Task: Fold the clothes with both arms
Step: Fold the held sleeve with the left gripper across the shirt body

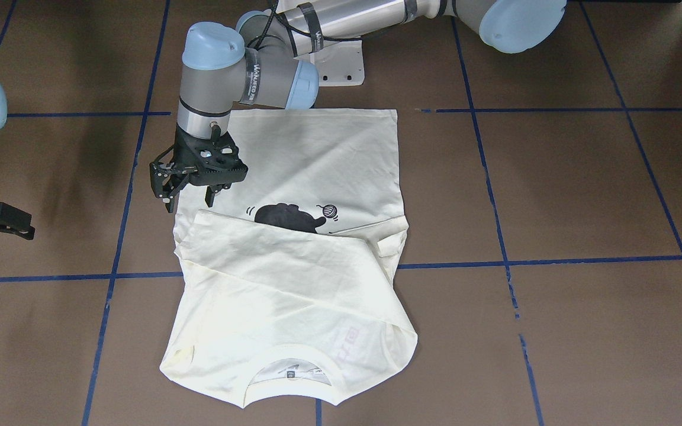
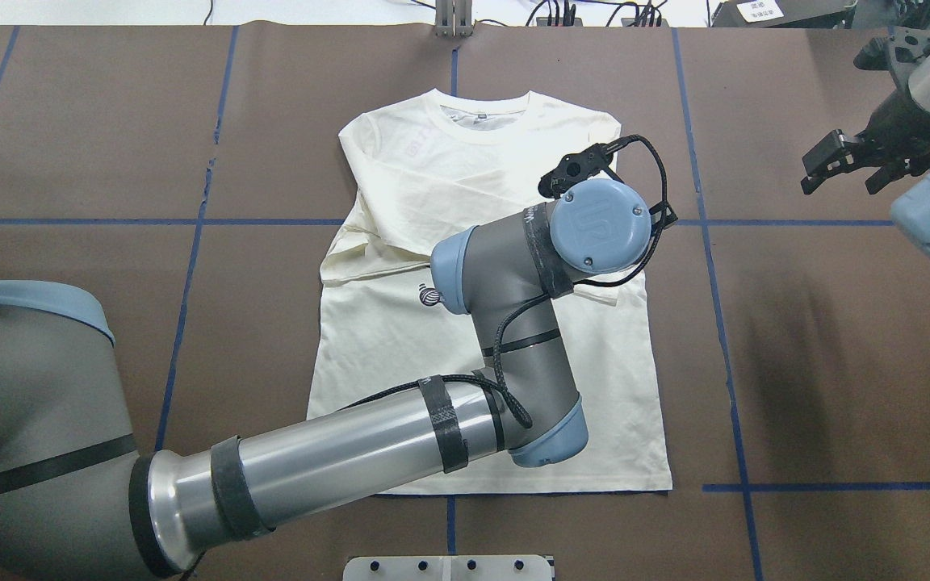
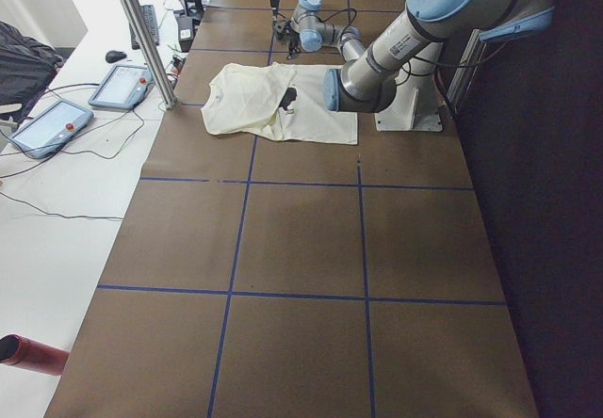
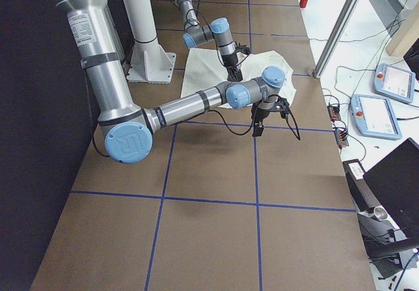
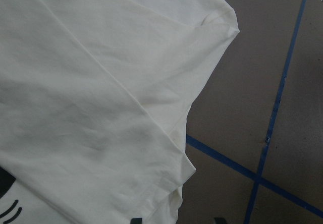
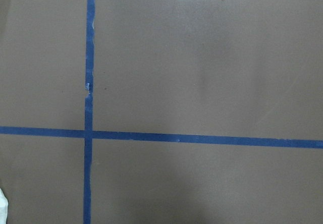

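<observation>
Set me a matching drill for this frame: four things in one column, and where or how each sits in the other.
Things
1. left pincer
2. right pincer
3. cat print
4. collar

Places or states
A. over bare table, off the shirt
B. partly hidden by the shirt's fold
C. open, at the shirt's side edge
D. at the shirt's end farthest from the robot

Pairs: 1-C, 2-A, 3-B, 4-D
</observation>
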### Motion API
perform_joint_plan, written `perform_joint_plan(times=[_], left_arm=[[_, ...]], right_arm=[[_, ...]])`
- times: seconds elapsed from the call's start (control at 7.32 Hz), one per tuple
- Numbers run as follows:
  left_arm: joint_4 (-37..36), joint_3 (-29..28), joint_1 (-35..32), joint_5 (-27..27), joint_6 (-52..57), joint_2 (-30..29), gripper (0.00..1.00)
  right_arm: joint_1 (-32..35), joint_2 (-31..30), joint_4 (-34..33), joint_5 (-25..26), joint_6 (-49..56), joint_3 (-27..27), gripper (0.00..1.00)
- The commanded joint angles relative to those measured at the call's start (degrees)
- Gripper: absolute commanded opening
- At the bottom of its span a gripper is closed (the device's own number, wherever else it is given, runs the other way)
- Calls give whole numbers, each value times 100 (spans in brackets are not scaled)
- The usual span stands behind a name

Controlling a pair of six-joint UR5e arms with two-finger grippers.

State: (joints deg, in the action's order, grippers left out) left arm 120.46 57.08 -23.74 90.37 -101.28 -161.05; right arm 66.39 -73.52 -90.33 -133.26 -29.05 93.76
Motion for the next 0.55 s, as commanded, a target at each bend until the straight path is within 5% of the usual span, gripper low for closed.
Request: perform_joint_plan(times=[0.0,0.41], left_arm=[[-606,643,-147,365,275,450,100],[-1839,2985,-543,1025,2017,2229,100]], right_arm=[[-203,4,77,2,-518,316,100],[-1422,-118,1048,710,-2677,915,100]])
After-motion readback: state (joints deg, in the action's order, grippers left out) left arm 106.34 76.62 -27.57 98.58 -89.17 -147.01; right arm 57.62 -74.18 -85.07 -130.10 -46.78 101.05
